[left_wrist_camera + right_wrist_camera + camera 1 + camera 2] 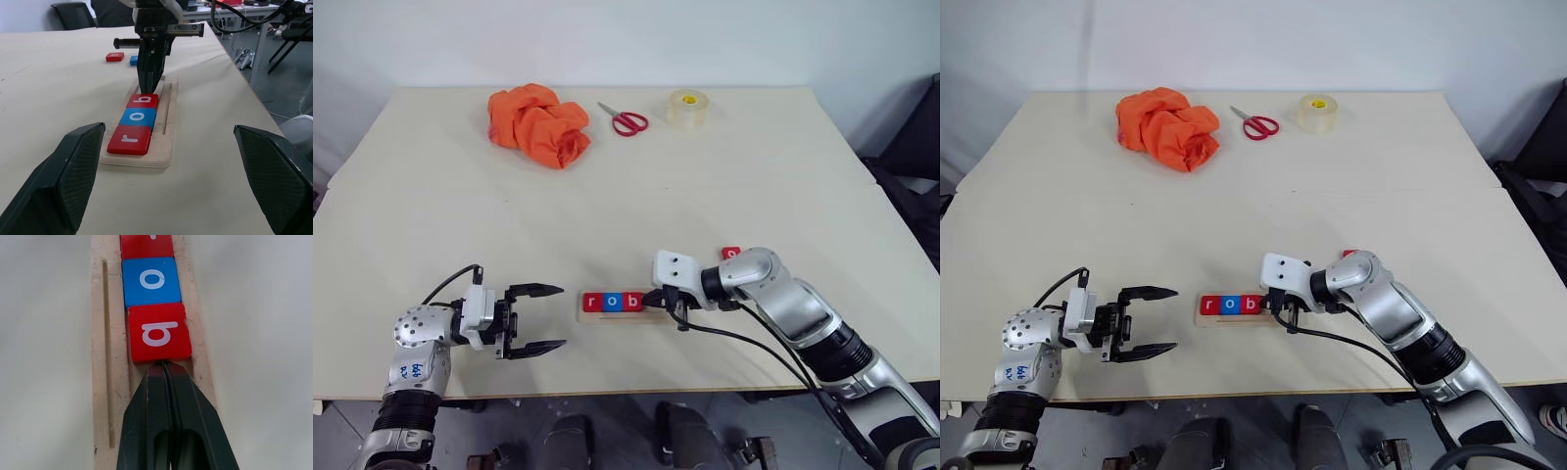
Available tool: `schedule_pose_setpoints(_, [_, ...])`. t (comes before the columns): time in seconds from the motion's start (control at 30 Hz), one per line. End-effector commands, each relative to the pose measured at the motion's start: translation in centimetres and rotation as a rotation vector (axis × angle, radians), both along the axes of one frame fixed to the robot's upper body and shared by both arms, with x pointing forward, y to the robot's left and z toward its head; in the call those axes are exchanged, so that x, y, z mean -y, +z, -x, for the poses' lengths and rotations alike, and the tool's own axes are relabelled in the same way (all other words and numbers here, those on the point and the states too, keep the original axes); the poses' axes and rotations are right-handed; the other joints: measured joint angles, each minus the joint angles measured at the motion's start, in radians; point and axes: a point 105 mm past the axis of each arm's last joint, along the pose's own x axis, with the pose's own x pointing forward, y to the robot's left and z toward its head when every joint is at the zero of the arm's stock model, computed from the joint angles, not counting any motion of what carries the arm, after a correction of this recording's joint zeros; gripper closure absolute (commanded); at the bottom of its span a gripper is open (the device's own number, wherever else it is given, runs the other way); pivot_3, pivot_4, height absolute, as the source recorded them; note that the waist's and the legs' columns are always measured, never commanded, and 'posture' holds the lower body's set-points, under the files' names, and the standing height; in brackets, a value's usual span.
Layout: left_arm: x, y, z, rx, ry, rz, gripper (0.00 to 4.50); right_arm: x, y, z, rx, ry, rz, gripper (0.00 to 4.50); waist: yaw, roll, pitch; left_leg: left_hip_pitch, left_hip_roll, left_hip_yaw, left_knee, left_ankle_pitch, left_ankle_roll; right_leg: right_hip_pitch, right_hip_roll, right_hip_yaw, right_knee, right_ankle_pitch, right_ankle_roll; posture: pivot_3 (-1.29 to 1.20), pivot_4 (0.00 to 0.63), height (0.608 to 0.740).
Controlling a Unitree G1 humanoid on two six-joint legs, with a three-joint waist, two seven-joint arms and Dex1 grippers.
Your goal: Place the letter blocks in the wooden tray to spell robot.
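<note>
Tray of pale wood (166,142) lies near the front edge of the table (705,196), between the two grippers. Three letter blocks sit in it in a touching row: red r (130,139) at the end nearest the left gripper, blue o (138,118), then red b (143,101). Right gripper (164,369), fingers pressed together with nothing between them, rests its tip on the tray right at the free edge of the b block. Left gripper (540,317) hangs beside the tray's r end, apart from it, pointing toward it, fingers spread wide and empty. Two loose blocks lie on the table beyond the tray, one red (115,57), one blue (133,60), side by side. At the far side: crumpled orange cloth (538,125), red-handled scissors (625,119), roll of clear tape (688,108).
</note>
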Motion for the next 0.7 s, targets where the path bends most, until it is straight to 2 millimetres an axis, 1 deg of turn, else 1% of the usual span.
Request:
schedule_pose_setpoints(0.03, [0.0, 0.6, -0.4, 0.026, 0.0, -0.002, 0.0, 0.5, 1.1, -0.3, 0.037, -0.02, -0.003, 4.47, 0.0, 0.0, 0.0, 0.0, 0.0, 0.0, 0.0, 0.0, 0.0, 0.0, 0.0, 0.0, 0.0, 0.0, 0.0, 0.0, 0.15, 0.74])
schedule_pose_setpoints(0.17, [0.1, 0.7, -0.7, 0.028, -0.005, -0.002, 0.0, 1.3, 2.5, 0.2, 0.058, -0.019, -0.03, 4.47, 0.001, 0.0, 0.0, 0.0, 0.0, 0.0, 0.0, 0.0, 0.0, 0.0, 0.0, 0.0, 0.0, 0.0, 0.0, 0.0, 0.15, 0.74])
schedule_pose_setpoints(0.23, [0.2, 0.7, -0.8, 0.028, -0.01, 0.0, 0.0, 1.9, 3.1, 0.8, 0.06, -0.005, -0.041, 4.12, 0.001, 0.0, 0.0, 0.0, 0.0, 0.0, 0.0, 0.0, 0.0, 0.0, 0.0, 0.0, -0.001, 0.0, 0.0, 0.0, 0.15, 0.74])
schedule_pose_setpoints(0.27, [0.2, 0.6, -0.9, 0.027, -0.014, 0.0, 0.0, 2.6, 3.5, 1.1, 0.063, -0.015, -0.044, 3.93, 0.003, 0.0, 0.0, 0.0, 0.0, 0.0, 0.0, 0.0, 0.0, 0.0, 0.0, 0.0, -0.001, 0.0, 0.0, 0.0, 0.15, 0.74])
schedule_pose_setpoints(0.4, [0.5, 0.5, -1.2, 0.023, -0.029, 0.003, 0.0, 4.9, 4.5, 1.3, 0.081, -0.107, -0.066, 2.51, 0.008, 0.0, 0.0, 0.0, -0.001, 0.0, 0.0, 0.0, 0.0, 0.0, 0.0, -0.001, -0.001, 0.0, 0.0, 0.0, 0.15, 0.74])
schedule_pose_setpoints(0.43, [0.6, 0.5, -1.2, 0.024, -0.031, 0.004, 0.0, 5.4, 4.6, 1.2, 0.084, -0.135, -0.075, 2.22, 0.008, 0.0, 0.0, 0.0, -0.001, 0.0, 0.0, 0.0, 0.0, 0.001, 0.0, 0.0, -0.001, 0.0, 0.0, 0.0, 0.15, 0.74])
schedule_pose_setpoints(0.5, [0.7, 0.5, -1.4, 0.023, -0.037, 0.006, 0.0, 7.0, 4.6, 1.2, 0.09, -0.21, -0.085, 1.58, 0.008, 0.0, 0.0, 0.0, 0.0, 0.0, 0.0, 0.0, 0.0, 0.0, 0.0, -0.001, -0.001, 0.0, 0.0, 0.0, 0.15, 0.74])
schedule_pose_setpoints(0.53, [0.7, 0.5, -1.4, 0.023, -0.039, 0.006, 0.0, 7.8, 4.6, 1.2, 0.096, -0.247, -0.087, 1.12, 0.008, 0.0, 0.0, 0.0, 0.0, 0.0, 0.0, 0.0, 0.0, 0.0, 0.0, 0.0, -0.001, 0.0, 0.0, 0.0, 0.15, 0.74])
schedule_pose_setpoints(0.57, [0.8, 0.5, -1.5, 0.022, -0.043, 0.008, 0.0, 8.9, 4.6, 1.3, 0.097, -0.307, -0.11, 0.91, 0.009, 0.0, 0.0, 0.0, 0.0, 0.0, 0.0, 0.0, 0.0, 0.0, 0.0, 0.0, -0.001, 0.0, 0.0, 0.0, 0.15, 0.74])
schedule_pose_setpoints(0.63, [1.0, 0.4, -1.6, 0.021, -0.05, 0.01, 0.0, 10.3, 4.8, 1.6, 0.089, -0.401, -0.169, 0.19, 0.019, 0.0, 0.0, 0.0, 0.0, 0.0, 0.0, 0.0, 0.0, 0.001, 0.0, -0.001, -0.001, 0.0, 0.0, 0.0, 0.15, 0.74])
schedule_pose_setpoints(0.67, [1.0, 0.4, -1.6, 0.02, -0.053, 0.011, 0.0, 10.9, 4.7, 1.8, 0.086, -0.433, -0.183, 0.02, 0.021, 0.0, 0.0, 0.0, 0.0, 0.0, 0.0, 0.0, 0.0, 0.001, 0.0, 0.0, -0.001, 0.0, 0.0, 0.0, 0.15, 0.74])
schedule_pose_setpoints(0.7, [1.1, 0.4, -1.6, 0.02, -0.056, 0.012, 0.0, 11.5, 4.6, 2.0, 0.087, -0.463, -0.187, 0.02, 0.024, 0.0, 0.0, 0.0, -0.001, 0.001, 0.0, 0.0, 0.0, 0.0, 0.0, 0.001, -0.001, 0.0, 0.0, 0.0, 0.15, 0.74])
